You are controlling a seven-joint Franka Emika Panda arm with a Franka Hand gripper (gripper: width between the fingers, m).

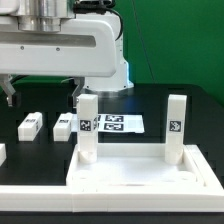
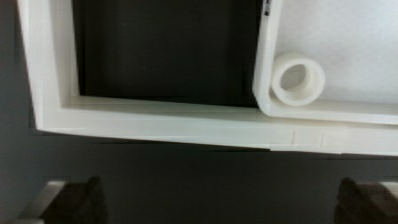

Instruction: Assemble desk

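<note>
Tabletop sits at the table's front edge, with two upright legs at its rear corners. Two loose legs lie toward the exterior view's left. My gripper hangs above, fingers spread, empty, facing bare black table.

The black table carries the white tabletop, which lies flat with its rim up in the lower middle and lower right of the exterior view. At middle left a first leg and a second leg lie on their sides, close together but apart. The marker board lies flat at the centre, just behind the tabletop. A white border rail runs along the bottom edge.
</note>
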